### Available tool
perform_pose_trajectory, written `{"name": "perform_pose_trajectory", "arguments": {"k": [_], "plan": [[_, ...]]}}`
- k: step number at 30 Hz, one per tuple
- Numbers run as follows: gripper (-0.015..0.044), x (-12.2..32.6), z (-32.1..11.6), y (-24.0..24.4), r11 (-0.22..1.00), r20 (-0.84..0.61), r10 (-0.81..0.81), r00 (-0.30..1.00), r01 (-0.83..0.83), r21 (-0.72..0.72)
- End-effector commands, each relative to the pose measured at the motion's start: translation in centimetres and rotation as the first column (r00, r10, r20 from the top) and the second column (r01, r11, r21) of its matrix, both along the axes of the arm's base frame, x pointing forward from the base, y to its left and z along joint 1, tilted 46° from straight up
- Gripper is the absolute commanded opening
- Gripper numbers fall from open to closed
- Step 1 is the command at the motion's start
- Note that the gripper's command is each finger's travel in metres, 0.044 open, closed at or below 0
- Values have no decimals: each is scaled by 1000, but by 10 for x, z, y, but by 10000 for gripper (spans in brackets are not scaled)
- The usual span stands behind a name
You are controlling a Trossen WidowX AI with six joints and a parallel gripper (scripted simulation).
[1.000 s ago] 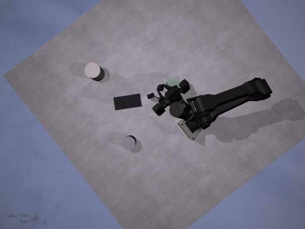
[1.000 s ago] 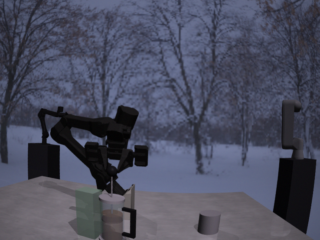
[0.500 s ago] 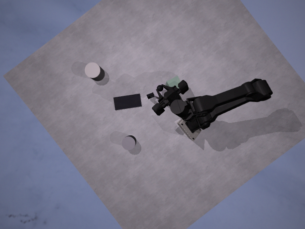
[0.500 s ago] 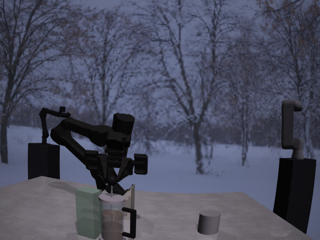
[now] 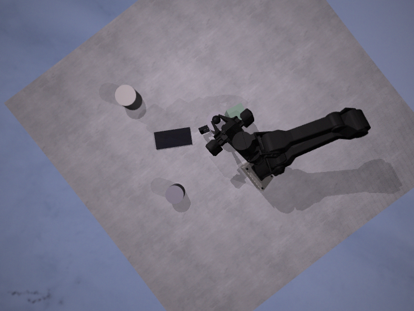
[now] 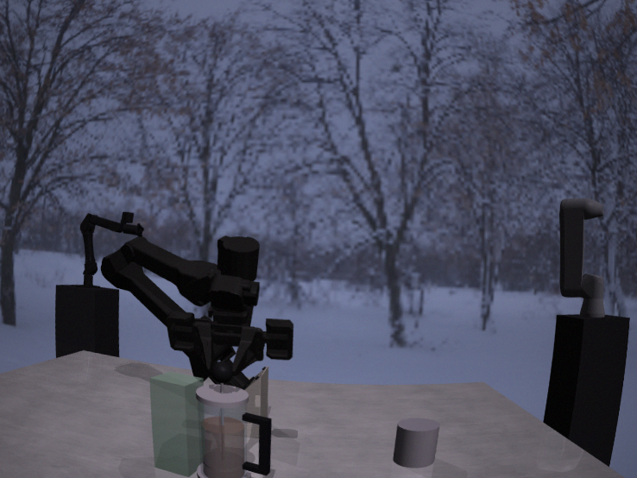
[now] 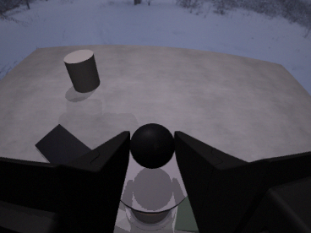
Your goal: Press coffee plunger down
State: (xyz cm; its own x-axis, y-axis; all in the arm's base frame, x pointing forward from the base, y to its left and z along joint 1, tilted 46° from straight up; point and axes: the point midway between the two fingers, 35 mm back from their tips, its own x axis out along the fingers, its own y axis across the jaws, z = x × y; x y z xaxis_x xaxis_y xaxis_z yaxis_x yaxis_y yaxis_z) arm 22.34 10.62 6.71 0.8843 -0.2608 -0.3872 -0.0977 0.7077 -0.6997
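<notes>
The coffee press stands upright, its pale lid [image 6: 222, 396] [image 7: 152, 192] on a glass body [image 6: 223, 437] with brown contents. Its black handle [image 6: 265, 444] [image 5: 203, 129] points away from the green box. The round black plunger knob [image 5: 216, 119] [image 6: 221, 370] [image 7: 152, 143] sits close above the lid, with a short piece of rod showing between them. My gripper [image 5: 216, 120] [image 6: 223, 367] [image 7: 152, 137] is shut on the knob from both sides. The arm hides much of the press in the overhead view. The bottom of the press is cut off in the exterior view.
A translucent green box [image 5: 235, 110] [image 6: 177, 424] [image 7: 186, 217] stands close beside the press. A dark flat rectangle [image 5: 173, 138] [image 7: 61, 143] lies off the handle side. A pale cylinder [image 5: 125, 95] [image 7: 84, 72] and a grey cylinder [image 5: 174, 193] [image 6: 415, 443] stand farther away.
</notes>
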Motion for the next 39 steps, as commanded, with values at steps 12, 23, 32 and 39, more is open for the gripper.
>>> {"name": "perform_pose_trajectory", "arguments": {"k": [12,23,32,39], "plan": [[121,2,-4,-3,1000,-12,-3,1000,3,-12],[121,3,-1,0,1000,-1,1,1000,-1,-4],[305,3,-1,0,1000,-1,1,1000,-1,-4],[440,3,-1,0,1000,-1,1,1000,-1,-4]]}}
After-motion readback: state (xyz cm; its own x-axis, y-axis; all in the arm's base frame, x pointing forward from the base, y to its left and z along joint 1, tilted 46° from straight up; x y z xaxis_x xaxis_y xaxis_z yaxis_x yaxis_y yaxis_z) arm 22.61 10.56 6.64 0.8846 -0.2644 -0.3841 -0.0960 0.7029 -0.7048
